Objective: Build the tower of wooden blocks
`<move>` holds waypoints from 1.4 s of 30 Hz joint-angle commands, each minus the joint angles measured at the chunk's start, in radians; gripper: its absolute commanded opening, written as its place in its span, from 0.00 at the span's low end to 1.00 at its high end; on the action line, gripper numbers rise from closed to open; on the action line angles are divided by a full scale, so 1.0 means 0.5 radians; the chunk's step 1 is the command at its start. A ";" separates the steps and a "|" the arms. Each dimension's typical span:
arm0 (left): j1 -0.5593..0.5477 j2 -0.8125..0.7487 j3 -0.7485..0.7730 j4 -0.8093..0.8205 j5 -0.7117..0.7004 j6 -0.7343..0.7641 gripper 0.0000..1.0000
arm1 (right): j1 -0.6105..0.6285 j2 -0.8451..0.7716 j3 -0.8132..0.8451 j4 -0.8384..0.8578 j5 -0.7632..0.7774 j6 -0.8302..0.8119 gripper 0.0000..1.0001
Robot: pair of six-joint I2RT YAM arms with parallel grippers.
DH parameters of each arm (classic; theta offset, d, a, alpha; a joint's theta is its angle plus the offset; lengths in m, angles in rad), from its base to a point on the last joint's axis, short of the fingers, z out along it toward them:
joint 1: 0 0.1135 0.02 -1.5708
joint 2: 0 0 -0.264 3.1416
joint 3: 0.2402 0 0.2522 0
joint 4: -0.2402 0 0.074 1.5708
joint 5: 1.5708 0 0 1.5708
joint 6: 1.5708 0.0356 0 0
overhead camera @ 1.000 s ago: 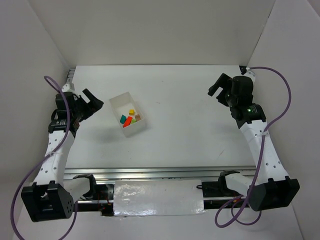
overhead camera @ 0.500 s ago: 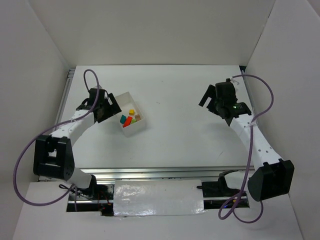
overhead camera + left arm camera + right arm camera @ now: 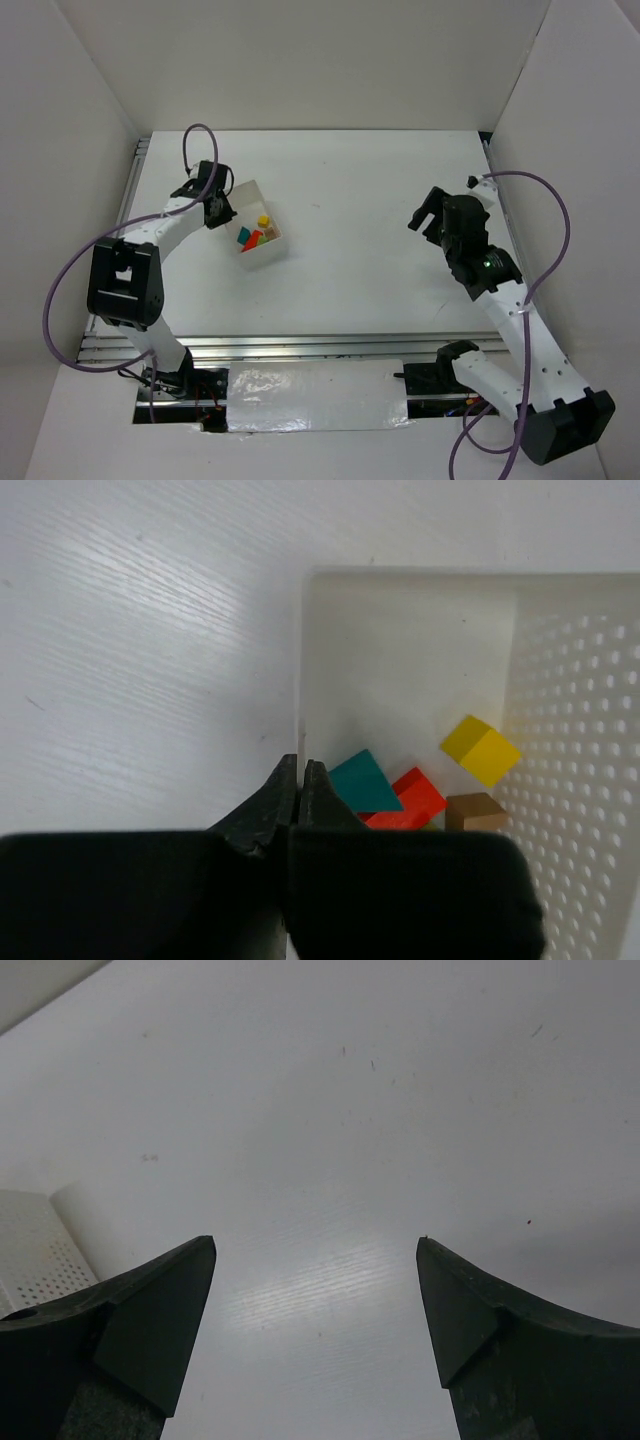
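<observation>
Small painted wood blocks lie loose in a white box (image 3: 245, 206): a yellow one (image 3: 263, 221), a teal one (image 3: 244, 237), a red one (image 3: 256, 241) and a tan one (image 3: 272, 233). No stack stands. My left gripper (image 3: 222, 200) is at the box's left wall, shut on that thin wall (image 3: 302, 680). In the left wrist view its tips (image 3: 301, 763) pinch the wall, with the teal wedge (image 3: 365, 782), red block (image 3: 412, 798), yellow cube (image 3: 481, 750) and tan cube (image 3: 475, 810) just inside. My right gripper (image 3: 425, 212) hangs open over bare table at the right, holding nothing (image 3: 315, 1245).
White walls close in the table on the left, back and right. A metal rail runs along the near edge (image 3: 300, 345). The box's perforated side (image 3: 35, 1245) shows at the far left of the right wrist view.
My left arm swung in from the left to the box and its jaws closed on the box wall. My right arm pulled nearer and lower over the table, its jaws narrowing slightly.
</observation>
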 commanded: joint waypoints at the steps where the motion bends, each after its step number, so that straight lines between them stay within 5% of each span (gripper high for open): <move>1: -0.017 -0.012 0.196 -0.001 -0.172 0.053 0.00 | 0.041 -0.122 -0.075 0.166 0.091 -0.065 0.88; 12: -0.056 -0.095 0.585 -0.026 -0.805 0.566 0.00 | 0.111 -0.266 -0.231 0.298 0.146 -0.246 0.83; 19: -0.118 0.091 0.880 0.247 -1.260 1.435 0.00 | 0.222 -0.217 -0.225 0.288 0.263 -0.274 0.83; 23: -0.173 0.144 0.978 0.590 -1.203 1.854 0.00 | 0.274 -0.272 -0.259 0.325 0.358 -0.274 0.81; 25: -0.234 0.187 0.982 0.664 -1.181 2.124 0.00 | 0.289 -0.297 -0.277 0.334 0.364 -0.268 0.77; 30: -0.323 0.282 0.632 1.610 -1.589 3.006 0.00 | 0.342 -0.343 -0.278 0.344 0.450 -0.261 0.74; 35: -0.336 0.380 0.623 1.487 -1.556 2.984 0.00 | 0.369 -0.297 -0.280 0.313 0.539 -0.261 0.72; 39: -0.400 0.496 0.500 1.844 -1.684 3.369 0.00 | 0.427 -0.226 -0.228 0.212 0.670 -0.212 0.71; 42: -0.449 0.576 0.509 1.806 -1.736 3.435 0.00 | 0.464 -0.186 -0.222 0.181 0.692 -0.200 0.71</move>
